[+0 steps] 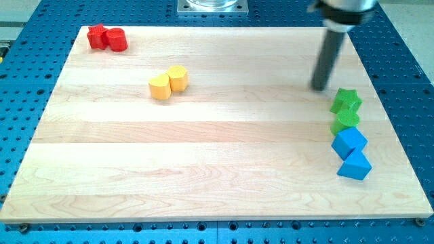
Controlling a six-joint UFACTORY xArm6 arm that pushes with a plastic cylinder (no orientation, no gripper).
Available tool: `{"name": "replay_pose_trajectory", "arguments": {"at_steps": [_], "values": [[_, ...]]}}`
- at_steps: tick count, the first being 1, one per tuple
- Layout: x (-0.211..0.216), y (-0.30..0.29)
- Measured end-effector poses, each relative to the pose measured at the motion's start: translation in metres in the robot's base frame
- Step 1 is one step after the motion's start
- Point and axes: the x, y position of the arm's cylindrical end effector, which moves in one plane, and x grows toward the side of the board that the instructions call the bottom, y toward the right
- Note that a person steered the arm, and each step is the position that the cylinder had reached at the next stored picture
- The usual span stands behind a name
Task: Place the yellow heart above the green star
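The counter [217,169] is a pale wooden board on a blue perforated base [407,54]. In the upper left of the frame a red star [97,36] touches a red cylinder [116,40]. Right of them, toward the centre, a yellow heart [161,87] touches a yellow hexagonal block [178,78]. At the right edge, a green star [346,101], a green round block [346,120], a blue cube [349,141] and a blue triangular block [355,166] run downward, each touching the next.

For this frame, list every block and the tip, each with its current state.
Tip: down near the board, just upper-left of green star, apparently apart.
Yellow heart: touching yellow block, far left of star.
Green star: against green block.
Blue blocks: touching, below the green ones.
Red blocks: touching, top-left corner.
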Motion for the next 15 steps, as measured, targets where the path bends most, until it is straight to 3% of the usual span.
{"name": "replay_pose_trajectory", "arguments": {"at_steps": [1, 2, 3, 4, 5, 6, 7, 8, 9, 10, 11, 15], "values": [[0.042, 0.048], [0.055, -0.016], [0.036, -0.019], [0.01, -0.144], [0.089, -0.258], [0.092, -0.38], [0.02, -0.387], [0.015, -0.26], [0.021, -0.232], [0.0, -0.22], [0.008, -0.137], [0.057, -0.117]]}}
